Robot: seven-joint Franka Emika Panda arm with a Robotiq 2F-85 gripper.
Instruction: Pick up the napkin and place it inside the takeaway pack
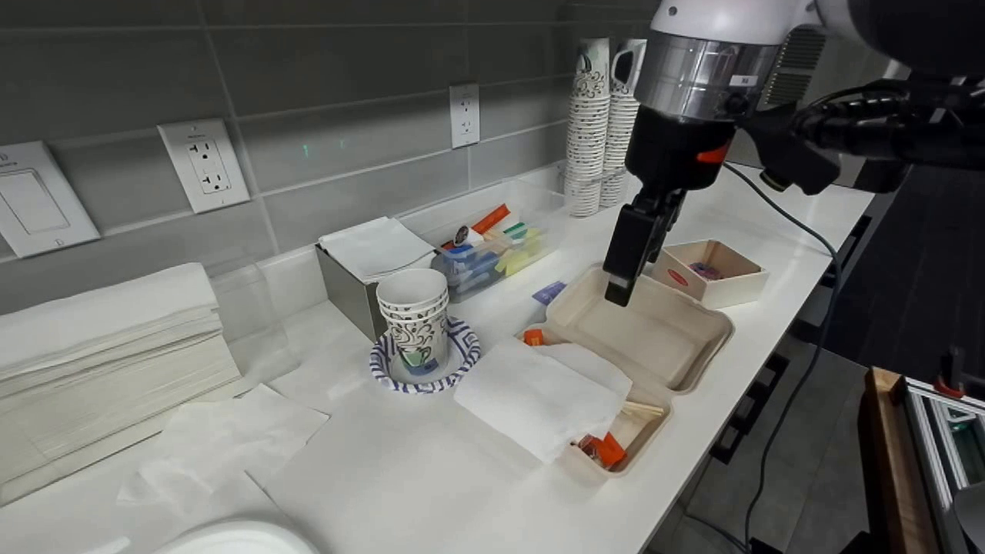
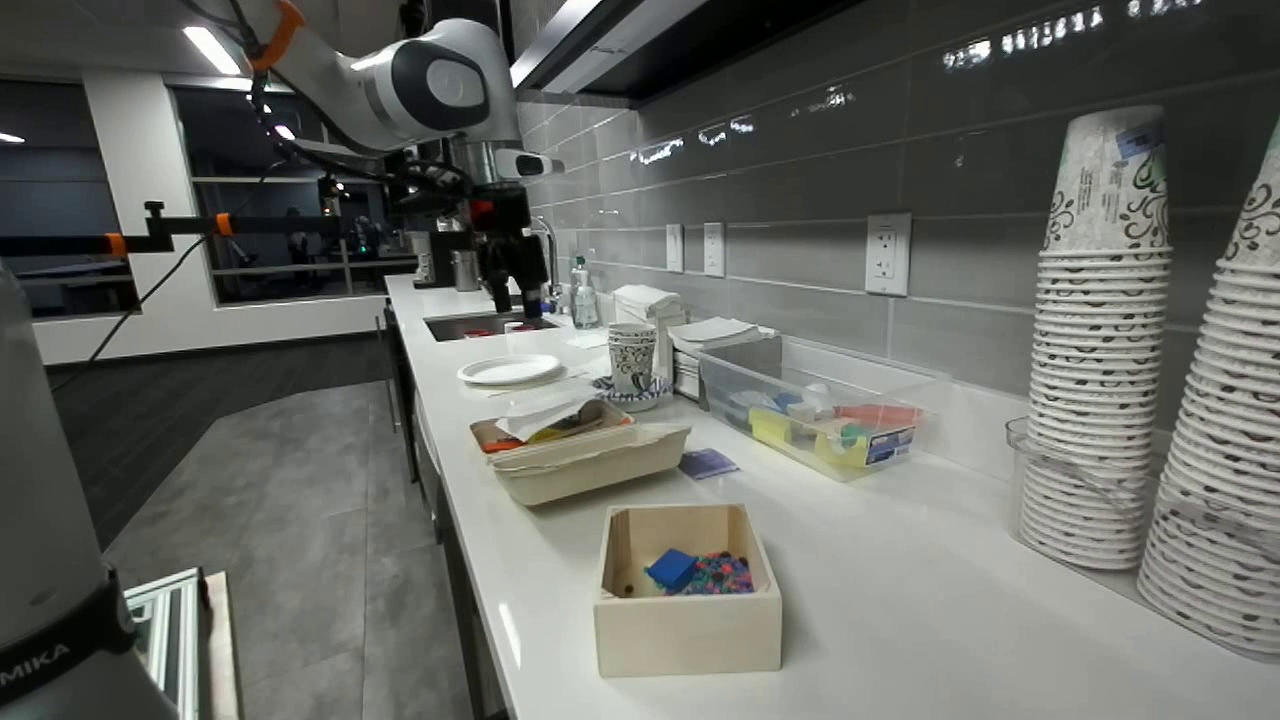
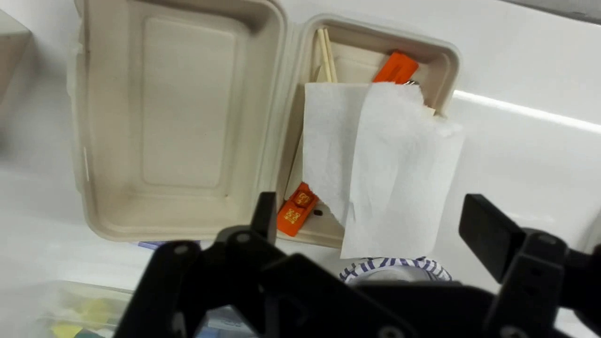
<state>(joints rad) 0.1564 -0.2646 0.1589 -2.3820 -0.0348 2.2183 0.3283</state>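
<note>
The takeaway pack lies open on the counter, its bare half beside the half with chopsticks and orange-red packets. It shows in both exterior views. The white napkin lies draped across the filled half and hangs over its outer side onto the counter; it shows in both exterior views. A second white layer shows under its left side; I cannot tell whether it is a fold or another sheet. My gripper is open and empty, above the pack and apart from the napkin, also in both exterior views.
A patterned bowl holding stacked paper cups stands close to the napkin. A clear bin, a wooden box, a paper towel stack, loose white sheets and a round white plate are on the counter.
</note>
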